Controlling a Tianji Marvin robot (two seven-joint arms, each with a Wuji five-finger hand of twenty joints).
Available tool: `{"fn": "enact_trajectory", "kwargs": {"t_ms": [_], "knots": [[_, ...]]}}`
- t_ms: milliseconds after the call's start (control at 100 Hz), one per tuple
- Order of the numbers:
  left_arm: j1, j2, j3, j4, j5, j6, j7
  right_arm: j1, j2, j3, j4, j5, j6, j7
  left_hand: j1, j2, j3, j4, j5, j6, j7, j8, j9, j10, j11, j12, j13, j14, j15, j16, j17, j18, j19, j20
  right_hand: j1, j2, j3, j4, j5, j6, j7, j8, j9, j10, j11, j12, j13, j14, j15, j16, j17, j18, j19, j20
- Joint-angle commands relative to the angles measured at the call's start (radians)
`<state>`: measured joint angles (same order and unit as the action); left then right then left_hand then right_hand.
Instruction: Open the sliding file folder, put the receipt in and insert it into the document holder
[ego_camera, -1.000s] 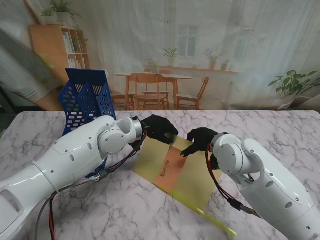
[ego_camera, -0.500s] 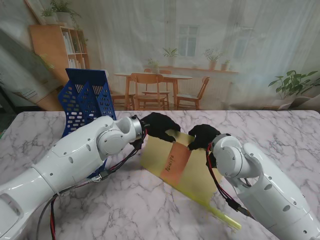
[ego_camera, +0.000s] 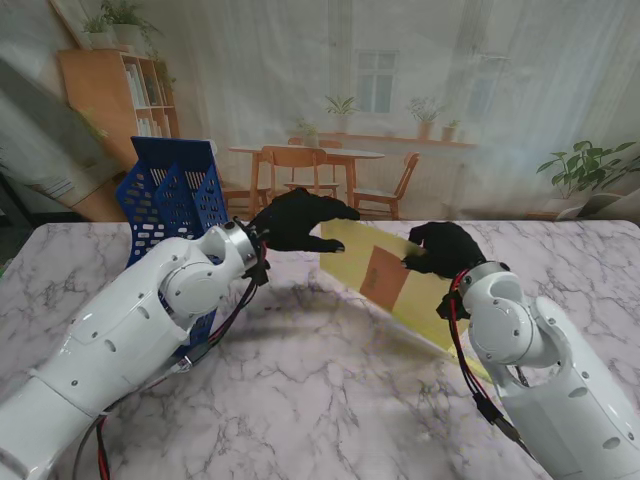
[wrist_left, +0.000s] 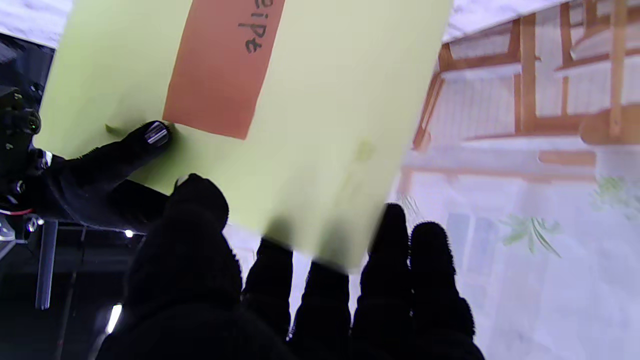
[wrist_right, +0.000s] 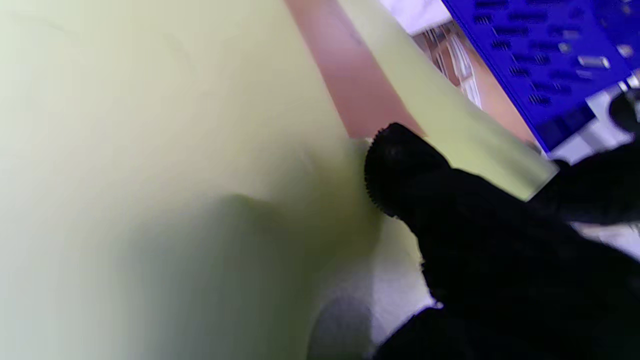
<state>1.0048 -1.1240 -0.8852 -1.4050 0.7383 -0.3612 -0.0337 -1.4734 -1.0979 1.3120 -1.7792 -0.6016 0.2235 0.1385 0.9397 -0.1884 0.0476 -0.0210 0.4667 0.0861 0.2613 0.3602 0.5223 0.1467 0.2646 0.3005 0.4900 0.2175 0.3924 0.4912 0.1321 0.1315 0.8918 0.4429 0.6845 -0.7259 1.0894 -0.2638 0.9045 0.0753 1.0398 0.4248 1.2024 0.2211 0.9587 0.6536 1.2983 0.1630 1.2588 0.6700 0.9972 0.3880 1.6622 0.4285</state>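
The yellow translucent file folder (ego_camera: 420, 295) is held off the table, tilted, with the orange receipt (ego_camera: 382, 275) inside it. My left hand (ego_camera: 295, 220) is part open around its left corner, not gripping it: in the left wrist view the thumb is on one side of the folder (wrist_left: 325, 125) and the fingers on the other. My right hand (ego_camera: 445, 250) grips the far edge beside the receipt, its thumb pressing the sheet (wrist_right: 150, 150) next to the receipt (wrist_right: 355, 95). The blue mesh document holder (ego_camera: 175, 195) stands at the far left, behind my left forearm.
Marble table top (ego_camera: 320, 400) spreads under the raised folder, nearer to me. The holder (wrist_right: 540, 55) shows beyond the folder's edge in the right wrist view. The folder's near end is hidden behind my right arm. A printed room backdrop closes off the far edge.
My right hand has lifted the folder from the table and carried it farther from me. It now tilts up, and the left hand has risen toward the holder.
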Motion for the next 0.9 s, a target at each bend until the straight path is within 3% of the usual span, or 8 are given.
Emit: {"fn": "enact_trajectory", "kwargs": {"t_ms": [0,60,190,310,490,620,780,890], "knots": [[0.033,0.021,-0.016,-0.014,-0.002,-0.013,0.009,-0.020,0.001,0.025,-0.029,0.002,-0.018,-0.022,0.019,0.050,-0.028,0.022,0.035,0.010,0.018,0.024,0.026,0.013,0.009,0.003,0.010,0.026,0.001,-0.001,0.006,0.015,0.012,0.006,0.058,-0.003,0.074,-0.001,0.019,-0.056,0.028,0.043,0.057,0.024,0.059,0.022,0.014,-0.083,0.052,0.010,0.031,-0.008,0.035,-0.017],[0.080,0.022,-0.056,-0.037,0.009,-0.013,0.035,-0.040,-0.006,0.056,-0.041,0.024,-0.058,-0.058,0.039,0.066,-0.045,0.026,0.103,0.036,0.067,0.073,0.114,0.015,0.051,0.045,0.067,0.036,0.041,0.028,0.041,0.033,0.065,0.035,0.059,-0.002,0.072,-0.001,0.017,-0.059,0.027,0.046,0.056,0.024,0.059,0.024,0.013,-0.083,0.049,0.009,0.029,-0.008,0.032,-0.017],[0.155,0.026,-0.101,-0.069,-0.028,0.003,0.019,-0.076,-0.020,0.112,-0.065,0.079,-0.142,-0.121,0.067,0.051,-0.044,0.028,0.188,0.046,0.166,0.187,0.249,0.018,0.109,0.102,0.168,0.064,0.117,0.086,0.108,0.057,0.156,0.076,0.058,0.007,0.064,0.000,0.010,-0.071,0.027,0.057,0.048,0.016,0.058,0.028,0.013,-0.086,0.035,0.006,0.021,-0.010,0.022,-0.018],[0.175,0.032,-0.084,-0.061,-0.055,0.041,-0.029,-0.101,-0.032,0.145,-0.086,0.137,-0.207,-0.165,0.066,0.057,-0.045,0.026,0.237,0.058,0.187,0.189,0.310,0.028,0.117,0.109,0.215,0.083,0.150,0.106,0.145,0.070,0.196,0.093,0.059,0.012,0.058,0.001,0.007,-0.074,0.025,0.062,0.044,0.012,0.059,0.031,0.014,-0.090,0.027,0.005,0.019,-0.012,0.017,-0.017],[0.148,0.022,0.014,0.015,-0.101,0.118,-0.040,-0.136,-0.042,0.180,-0.125,0.234,-0.277,-0.188,0.018,0.099,-0.059,0.019,0.183,0.115,0.074,0.086,0.230,0.057,0.026,0.052,0.164,0.085,0.093,0.077,0.111,0.068,0.138,0.067,0.062,0.020,0.050,0.002,0.002,-0.077,0.024,0.068,0.041,0.009,0.058,0.033,0.014,-0.090,0.021,0.006,0.011,-0.014,0.008,-0.015],[0.124,0.004,0.075,0.065,-0.186,0.179,-0.048,-0.163,-0.045,0.201,-0.164,0.296,-0.295,-0.178,-0.040,0.089,-0.066,0.012,0.122,0.151,-0.020,0.026,0.123,0.088,-0.045,-0.019,0.110,0.088,0.047,0.043,0.075,0.064,0.079,0.042,0.063,0.022,0.046,0.003,0.000,-0.080,0.024,0.070,0.040,0.009,0.059,0.035,0.014,-0.090,0.017,0.006,0.008,-0.014,0.004,-0.013],[0.107,-0.021,0.113,0.106,-0.293,0.216,-0.046,-0.192,-0.044,0.221,-0.201,0.343,-0.314,-0.163,-0.142,0.059,-0.075,0.000,-0.003,0.171,-0.129,-0.030,-0.083,0.128,-0.119,-0.101,0.001,0.087,-0.012,0.005,0.007,0.052,-0.002,0.007,0.067,0.023,0.042,0.004,-0.001,-0.077,0.023,0.072,0.039,0.010,0.058,0.035,0.015,-0.090,0.015,0.007,0.004,-0.012,-0.001,-0.012],[0.115,-0.041,0.119,0.105,-0.414,0.225,-0.056,-0.207,-0.043,0.232,-0.221,0.361,-0.330,-0.155,-0.200,0.030,-0.077,-0.005,-0.111,0.168,-0.188,-0.057,-0.204,0.143,-0.146,-0.137,-0.065,0.085,-0.039,-0.016,-0.030,0.038,-0.051,-0.015,0.067,0.025,0.040,0.005,-0.002,-0.076,0.024,0.072,0.039,0.011,0.058,0.036,0.015,-0.089,0.014,0.007,0.004,-0.010,-0.003,-0.010]]}}
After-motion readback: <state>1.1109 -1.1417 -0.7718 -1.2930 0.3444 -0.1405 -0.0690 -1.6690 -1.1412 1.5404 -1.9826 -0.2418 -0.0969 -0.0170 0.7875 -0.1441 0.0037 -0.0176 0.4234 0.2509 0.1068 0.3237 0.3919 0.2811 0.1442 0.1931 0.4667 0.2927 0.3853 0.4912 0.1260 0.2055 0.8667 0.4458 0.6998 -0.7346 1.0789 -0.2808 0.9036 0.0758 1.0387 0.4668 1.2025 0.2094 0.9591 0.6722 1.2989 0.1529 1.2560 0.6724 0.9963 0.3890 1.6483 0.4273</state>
